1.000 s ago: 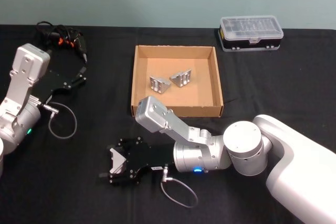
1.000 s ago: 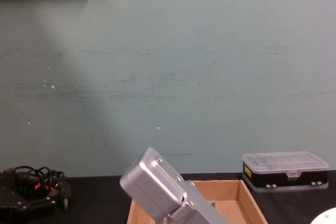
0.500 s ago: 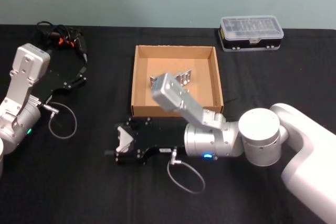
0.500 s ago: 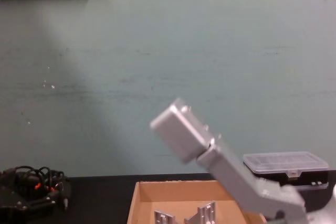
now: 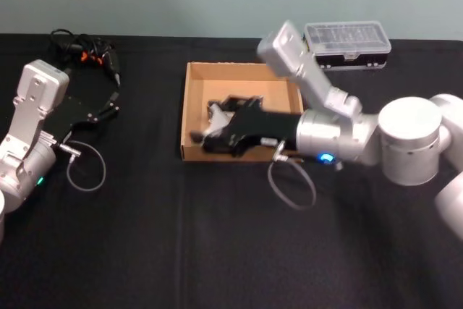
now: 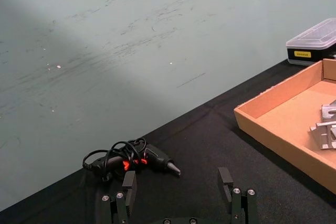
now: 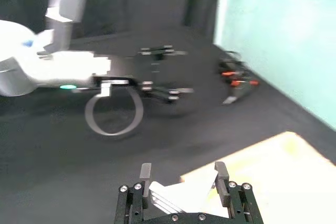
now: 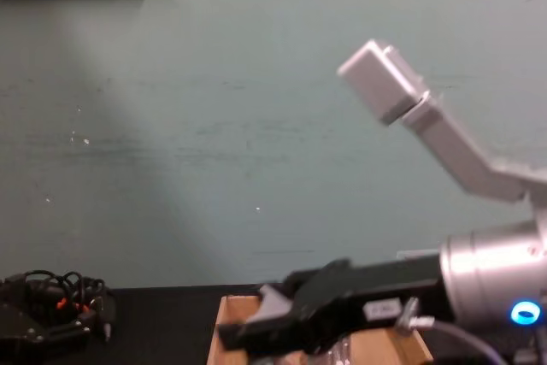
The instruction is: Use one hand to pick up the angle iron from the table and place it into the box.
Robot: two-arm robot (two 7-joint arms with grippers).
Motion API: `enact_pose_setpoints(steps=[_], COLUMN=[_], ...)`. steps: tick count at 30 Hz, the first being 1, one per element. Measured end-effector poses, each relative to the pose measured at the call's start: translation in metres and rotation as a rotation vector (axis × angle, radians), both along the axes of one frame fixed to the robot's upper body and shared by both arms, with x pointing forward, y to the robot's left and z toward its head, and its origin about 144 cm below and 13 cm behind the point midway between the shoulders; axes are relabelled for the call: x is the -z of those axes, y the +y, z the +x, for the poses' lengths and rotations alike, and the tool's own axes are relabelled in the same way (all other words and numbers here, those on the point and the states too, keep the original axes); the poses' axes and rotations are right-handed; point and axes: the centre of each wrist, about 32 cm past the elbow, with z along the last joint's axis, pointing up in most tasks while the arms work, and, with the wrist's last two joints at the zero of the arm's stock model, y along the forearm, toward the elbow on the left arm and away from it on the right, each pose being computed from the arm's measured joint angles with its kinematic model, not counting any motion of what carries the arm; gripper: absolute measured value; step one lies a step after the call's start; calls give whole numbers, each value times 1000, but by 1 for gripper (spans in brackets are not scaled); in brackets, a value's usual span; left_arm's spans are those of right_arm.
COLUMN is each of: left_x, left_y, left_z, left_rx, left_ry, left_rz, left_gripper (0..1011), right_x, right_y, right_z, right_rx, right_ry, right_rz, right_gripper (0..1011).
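over the box (image 5: pixel 189 99), right gripper (image 5: pixel 206 134) gripping angle iron (image 7: pixel 170 195)

Even indoor light is falling from above, brighter on the teal wall (image 8: pixel 214 126) toward the right and dimming at upper left. The black table (image 5: pixel 145 251) is soaking up light, showing no glare. Right wrist view is smearing with motion blur; the right arm (image 5: pixel 340 135) is blurring slightly in head view.
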Motion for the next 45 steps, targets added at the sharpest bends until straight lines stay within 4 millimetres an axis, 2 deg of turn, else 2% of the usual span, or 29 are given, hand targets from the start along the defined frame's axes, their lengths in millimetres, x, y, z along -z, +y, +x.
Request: enact_pose_setpoints(steps=[8,17,29,45], left_x=[0,0,0,0], left_y=[0,0,0,0], left_z=[0,0,0,0], left_rx=[0,0,0,0], left_ry=[0,0,0,0], left_rz=[0,0,0,0], left_gripper=[1011,1011,1011,1011], right_x=[-15,-13,1,13], right_y=[-26,-41,-43,-34], right_z=[15,25,34,41], right_rx=[164,270,349,339], right_ry=[-12,10,55,114], right_rz=[-72,-137,-201,-205], right_gripper=[733,733,733,733])
